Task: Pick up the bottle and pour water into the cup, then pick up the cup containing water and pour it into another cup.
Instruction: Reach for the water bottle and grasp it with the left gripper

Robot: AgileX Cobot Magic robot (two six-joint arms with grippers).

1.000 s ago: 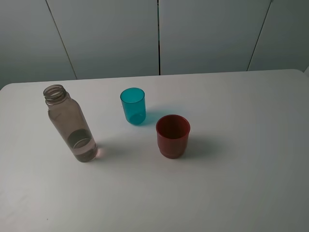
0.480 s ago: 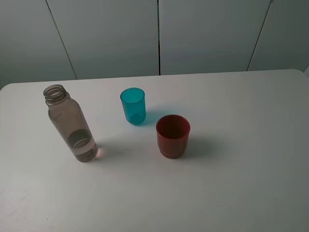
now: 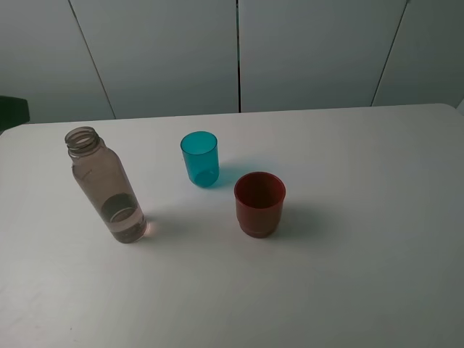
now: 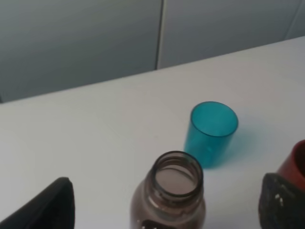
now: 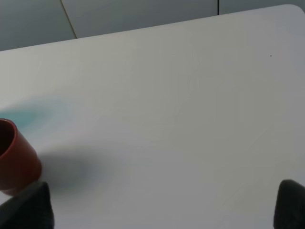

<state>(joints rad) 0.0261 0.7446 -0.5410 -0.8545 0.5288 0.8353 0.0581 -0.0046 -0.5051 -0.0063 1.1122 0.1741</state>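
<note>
The bottle (image 3: pixel 105 185) stands upright on the left of the white table (image 3: pixel 362 275), with a little water at its bottom. The teal cup (image 3: pixel 200 158) stands behind and to its right. The dark red cup (image 3: pixel 259 203) stands in front of and to the right of the teal cup. Part of my left gripper shows at the left edge of the exterior view. In the left wrist view, my left gripper (image 4: pixel 167 200) is open, with the bottle's open neck (image 4: pixel 175 179) between its fingers in the picture; the teal cup (image 4: pixel 212 133) is beyond. My right gripper (image 5: pixel 159 210) is open and empty above the table, the red cup (image 5: pixel 14 162) off to one side.
A grey panelled wall (image 3: pixel 239 51) runs behind the table's far edge. A dark shape (image 3: pixel 11 112) sits at the left edge of the exterior view; it is part of my left gripper.
Part of my left gripper has appeared at the far left edge of the exterior view. The bottle and both cups have not moved.
</note>
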